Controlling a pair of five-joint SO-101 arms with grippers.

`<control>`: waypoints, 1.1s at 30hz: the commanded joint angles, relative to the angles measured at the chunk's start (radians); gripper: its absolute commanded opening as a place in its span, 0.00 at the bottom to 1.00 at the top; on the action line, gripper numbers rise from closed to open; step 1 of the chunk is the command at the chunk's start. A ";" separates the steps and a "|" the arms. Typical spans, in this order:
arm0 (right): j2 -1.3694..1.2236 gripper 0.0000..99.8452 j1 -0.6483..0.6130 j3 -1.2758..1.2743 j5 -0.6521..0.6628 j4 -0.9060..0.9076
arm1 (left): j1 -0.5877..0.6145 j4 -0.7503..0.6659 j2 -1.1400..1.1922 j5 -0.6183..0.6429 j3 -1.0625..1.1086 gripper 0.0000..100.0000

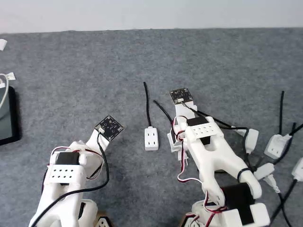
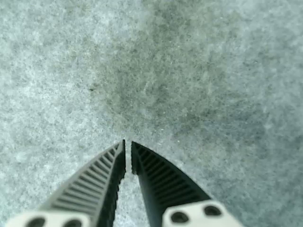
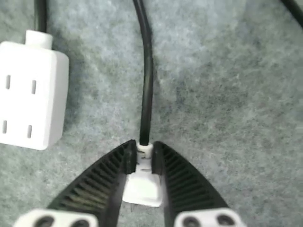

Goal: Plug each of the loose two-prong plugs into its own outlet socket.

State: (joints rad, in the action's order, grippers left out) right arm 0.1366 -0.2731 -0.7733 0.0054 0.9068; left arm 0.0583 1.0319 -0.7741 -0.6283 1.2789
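right gripper (image 3: pixel 142 147): I'm pinching the plug (image 3: pixel 141 187) by its body, readying it for the socket (image 3: pixel 28 109) nearby | left gripper (image 2: pixel 128 145): pressed together, hovering over bare tabletop (image 2: pixel 199 71)

High view overhead, wrist views close above carpet (image 2: pixel 189 71), right shares outlet block (image 3: pixel 29 94)

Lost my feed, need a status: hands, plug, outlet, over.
Left hand shut, empty, over bare mat. Right hand shut on plug. Outlet beside it, not touching, sockets up.
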 commanded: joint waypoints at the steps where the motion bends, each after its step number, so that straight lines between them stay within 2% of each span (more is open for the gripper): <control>1: 0.047 0.01 0.013 0.009 -0.006 -0.005 | 0.006 -0.017 -0.012 -0.009 -0.019 0.01; 7: 0.068 0.01 0.062 0.051 -0.006 0.041 | 0.003 -0.023 -0.008 -0.003 -0.024 0.01; 11: 0.165 0.01 0.031 0.133 -0.005 0.142 | 0.000 -0.052 -0.002 0.043 -0.025 0.01; 16: 0.394 0.01 -0.116 0.193 0.023 0.257 | 0.000 -0.054 0.048 0.046 -0.051 0.01; 21: 0.575 0.01 -0.272 0.232 0.023 0.294 | 0.009 -0.043 0.327 0.077 -0.213 0.01; 26: 0.605 0.01 -0.383 0.236 0.017 0.288 | 0.034 0.028 0.523 0.075 -0.363 0.01; 30: 0.604 0.01 -0.501 0.224 0.014 0.269 | 0.028 0.032 0.542 0.075 -0.378 0.01; 33: 0.572 0.01 -0.576 0.164 -0.008 0.179 | 0.020 0.029 0.542 0.077 -0.378 0.01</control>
State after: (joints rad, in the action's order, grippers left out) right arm 0.7058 -0.7887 -0.6076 0.0176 1.1600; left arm 0.0829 1.0503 -0.2340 -0.5577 0.9429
